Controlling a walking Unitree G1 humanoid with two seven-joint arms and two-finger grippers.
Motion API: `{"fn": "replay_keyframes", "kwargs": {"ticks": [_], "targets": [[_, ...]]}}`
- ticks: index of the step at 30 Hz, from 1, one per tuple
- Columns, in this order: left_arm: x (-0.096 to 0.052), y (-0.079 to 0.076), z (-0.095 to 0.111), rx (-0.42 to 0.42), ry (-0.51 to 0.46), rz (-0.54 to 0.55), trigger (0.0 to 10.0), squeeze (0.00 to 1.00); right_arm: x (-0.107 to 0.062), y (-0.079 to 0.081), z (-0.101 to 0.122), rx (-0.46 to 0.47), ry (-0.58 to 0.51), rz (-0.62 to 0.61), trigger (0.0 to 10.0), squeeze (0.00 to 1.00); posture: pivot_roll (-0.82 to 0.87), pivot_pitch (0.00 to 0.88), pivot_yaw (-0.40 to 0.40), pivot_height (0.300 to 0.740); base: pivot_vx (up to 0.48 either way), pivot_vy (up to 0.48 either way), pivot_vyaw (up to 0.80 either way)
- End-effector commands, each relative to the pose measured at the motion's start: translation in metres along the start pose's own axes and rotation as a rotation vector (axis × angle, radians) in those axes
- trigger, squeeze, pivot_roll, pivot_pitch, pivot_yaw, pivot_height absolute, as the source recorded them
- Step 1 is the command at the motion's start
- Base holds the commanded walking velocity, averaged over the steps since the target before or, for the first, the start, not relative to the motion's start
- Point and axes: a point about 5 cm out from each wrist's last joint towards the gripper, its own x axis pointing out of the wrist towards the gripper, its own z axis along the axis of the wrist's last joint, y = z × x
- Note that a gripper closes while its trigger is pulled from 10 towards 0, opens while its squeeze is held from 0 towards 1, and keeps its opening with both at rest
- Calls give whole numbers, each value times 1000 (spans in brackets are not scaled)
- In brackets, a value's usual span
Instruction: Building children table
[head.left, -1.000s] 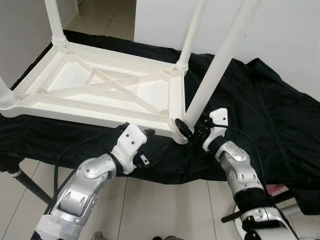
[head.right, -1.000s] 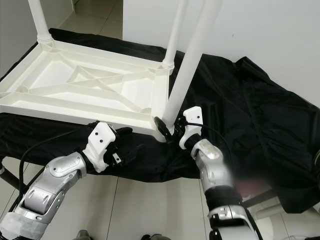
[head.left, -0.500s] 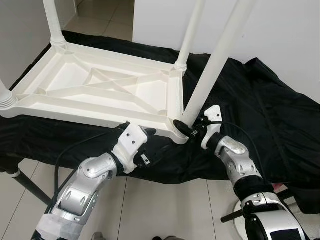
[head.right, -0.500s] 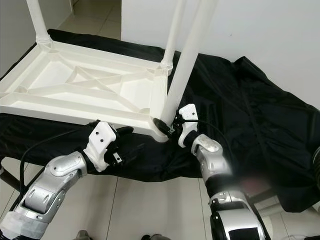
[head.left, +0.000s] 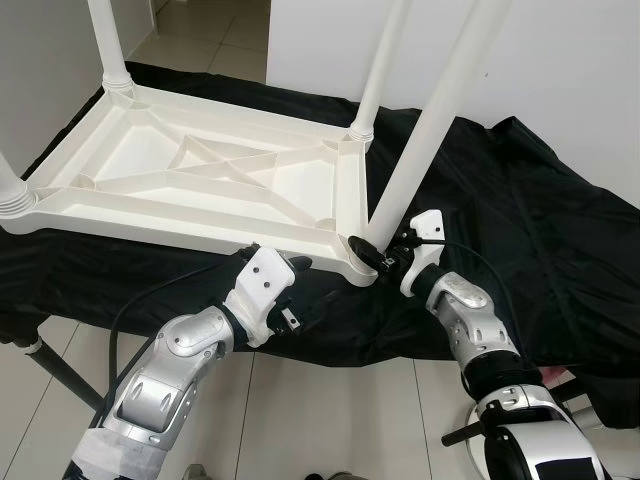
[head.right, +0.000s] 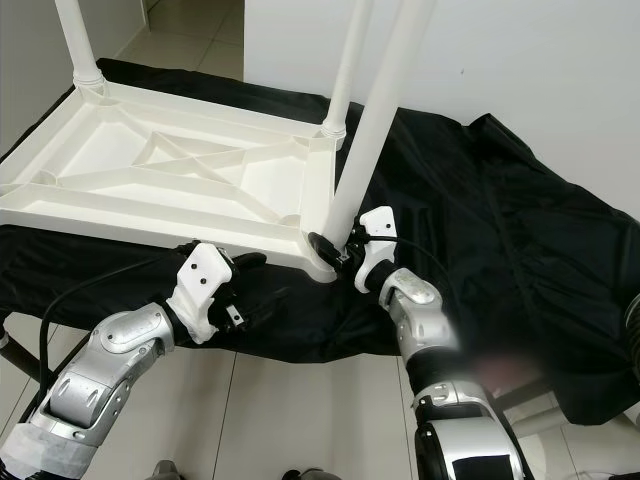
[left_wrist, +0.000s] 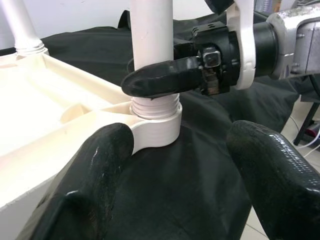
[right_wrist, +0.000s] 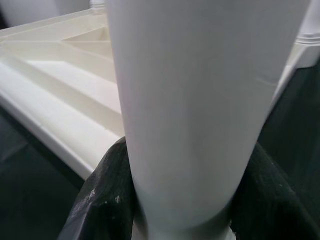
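A white plastic children's table lies upside down on a black cloth. Legs stand in its far left, far right and near left corners. The near right leg rises at a slant from its corner socket. My right gripper is shut around this leg just above the socket, its fingers pressing both sides. My left gripper is open, held low in front of the same corner, its fingers apart and holding nothing.
The cloth covers a low stand and hangs over its front edge. A black stand leg slants to the tiled floor at lower left. A white wall is close behind on the right.
My right wrist has shifted slightly left and closer around the base of the leg. The left arm and the table have stayed put.
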Motion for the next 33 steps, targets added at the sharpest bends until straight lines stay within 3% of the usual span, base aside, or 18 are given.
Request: {"fn": "replay_keyframes", "kwargs": {"ticks": [1, 6, 7, 8, 12, 17, 20, 25, 26, 27, 33], "targets": [[2, -3, 0, 0, 0, -10, 10000, 0, -6, 4, -15, 63, 36, -82, 10000, 0, 110, 103, -141, 740, 0, 0, 0], [2, -2, 0, -1, 2, -13, 10000, 0, -8, 9, -18, 76, 33, -164, 10000, 0, 108, 102, -138, 740, 0, 0, 0], [2, -1, 0, 1, 3, -14, 10000, 0, -13, 10, -22, 55, 26, -305, 10000, 0, 104, 100, -134, 740, 0, 0, 0], [2, -1, 0, 1, 3, -14, 10000, 0, -13, 10, -22, 55, 26, -305, 10000, 0, 104, 100, -134, 740, 0, 0, 0], [2, 0, 0, 1, 5, -17, 10000, 0, -26, 17, -30, 52, 24, -543, 10000, 0, 97, 102, -131, 740, 0, 0, 0], [4, 0, 0, 1, 2, -20, 10000, 0, -30, 25, -33, 88, 33, -627, 10000, 0, 96, 101, -130, 740, 0, 0, 0], [4, 0, 0, 0, 0, -21, 10000, 0, -27, 35, -34, 123, 35, -613, 10000, 0, 95, 101, -130, 740, 0, 0, 0], [5, 1, 1, 1, -2, -18, 10000, 0, -27, 33, -27, 114, -2, -593, 10000, 0, 97, 104, -132, 740, 0, 0, 0], [5, 1, 1, 0, -3, -15, 10000, 0, -28, 32, -26, 111, -7, -602, 10000, 455, 97, 104, -132, 740, 0, 0, 0], [4, 1, 2, 0, -5, -12, 10000, 0, -29, 32, -25, 109, -11, -610, 10000, 1000, 95, 106, -134, 740, 0, 0, 0], [4, 1, 1, -3, -6, -8, 10000, 0, -32, 31, -24, 110, -18, -601, 10000, 1000, 94, 106, -137, 740, 0, 0, 0]]}}
